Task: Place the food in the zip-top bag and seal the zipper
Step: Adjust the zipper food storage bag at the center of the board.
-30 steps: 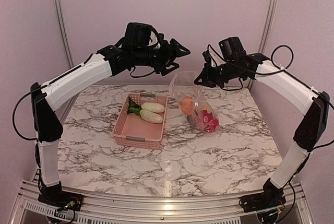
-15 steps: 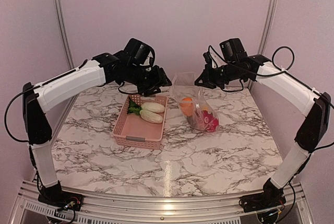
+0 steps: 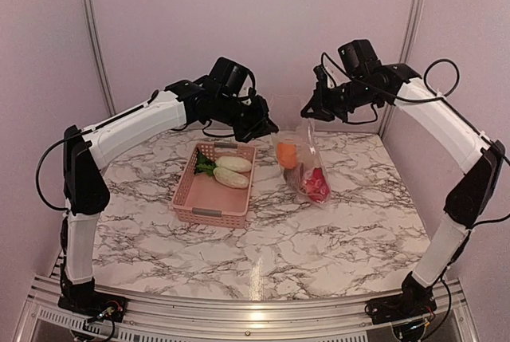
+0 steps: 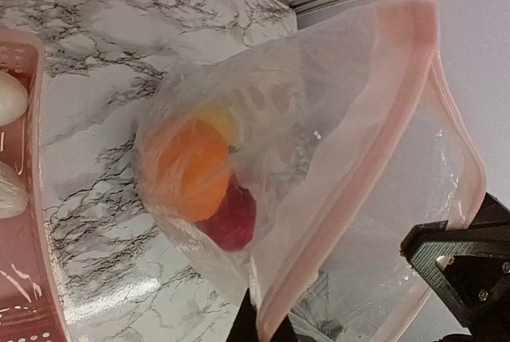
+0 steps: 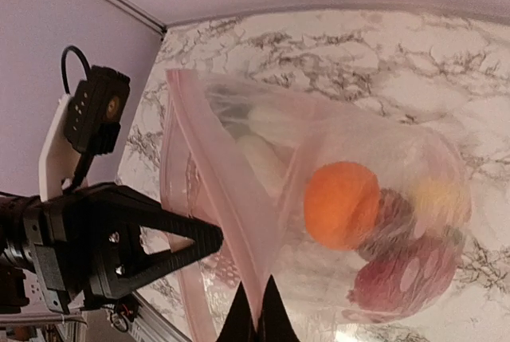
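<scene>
1. Hanging at the far centre of the table [image 3: 335, 238], the bag [image 3: 301, 163] is held up by its mouth.
2. Done: an orange piece [image 3: 287, 153], a red piece [image 3: 316, 184] and a yellow piece [image 4: 219, 119] sit in the bag.
3. Left: two white pieces [image 3: 233, 164] and the green [image 3: 204, 165] lie in the basket [image 3: 209, 213], just beside the bag.
4. Left: the zipper [image 4: 344, 167] gapes, unsealed.
5. The left gripper [image 3: 267, 128] is clamped on one mouth edge, and the right gripper [image 3: 309, 112] on the other.
6. No brand, label or writing is legible.
</scene>
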Controlling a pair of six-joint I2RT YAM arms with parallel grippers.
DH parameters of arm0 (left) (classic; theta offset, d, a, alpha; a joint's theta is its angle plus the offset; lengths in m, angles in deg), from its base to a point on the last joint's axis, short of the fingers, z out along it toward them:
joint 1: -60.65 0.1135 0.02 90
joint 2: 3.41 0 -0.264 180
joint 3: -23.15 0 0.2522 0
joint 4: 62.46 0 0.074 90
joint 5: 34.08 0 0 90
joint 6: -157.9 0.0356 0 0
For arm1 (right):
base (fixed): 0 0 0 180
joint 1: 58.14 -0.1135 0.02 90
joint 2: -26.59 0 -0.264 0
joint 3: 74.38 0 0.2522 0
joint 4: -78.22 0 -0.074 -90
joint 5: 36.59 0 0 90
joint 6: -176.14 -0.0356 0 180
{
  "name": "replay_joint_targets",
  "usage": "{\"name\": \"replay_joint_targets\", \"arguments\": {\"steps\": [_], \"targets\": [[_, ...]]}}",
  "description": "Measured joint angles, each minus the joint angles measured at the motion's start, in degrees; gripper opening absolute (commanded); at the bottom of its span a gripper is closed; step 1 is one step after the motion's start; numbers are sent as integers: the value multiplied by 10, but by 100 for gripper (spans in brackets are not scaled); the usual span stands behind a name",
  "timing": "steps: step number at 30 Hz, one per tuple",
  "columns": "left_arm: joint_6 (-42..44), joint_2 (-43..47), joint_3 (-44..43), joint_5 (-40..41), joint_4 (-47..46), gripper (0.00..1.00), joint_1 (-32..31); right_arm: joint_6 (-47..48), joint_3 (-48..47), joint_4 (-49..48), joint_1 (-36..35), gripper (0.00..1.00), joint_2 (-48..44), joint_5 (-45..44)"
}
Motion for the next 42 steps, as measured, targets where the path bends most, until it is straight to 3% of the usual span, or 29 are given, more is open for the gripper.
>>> {"name": "replay_joint_targets", "arguments": {"steps": [3,5,8,13,23,24,26,30,33,36,42], "targets": [[-32,13,-36,3,-41,0,-7,7,-178,69,2,0,40,-29],[-55,34,-24,7,-72,0,-7,20,-224,76,7,0,34,-46],[-102,34,-22,-25,-103,0,-8,29,-162,77,21,0,-7,-43],[-130,-62,-106,-58,-110,0,-17,25,-57,84,25,0,-4,-43],[-145,-74,-99,-71,-148,0,-23,40,-98,96,33,0,-3,-69],[-144,-74,-99,-71,-151,4,-23,43,-108,98,37,0,-4,-76],[-139,-73,-99,-71,-152,30,-23,49,-123,100,46,0,-9,-90],[-102,-68,-98,-65,-130,54,-20,58,-128,98,58,0,-30,-115],[-59,-40,-60,-48,-103,61,-16,61,-66,68,56,0,-62,-118],[-17,14,21,-29,-77,62,-3,57,40,36,47,0,-93,-117],[71,98,120,38,-12,69,26,43,157,-11,-12,0,-78,-108]]}}
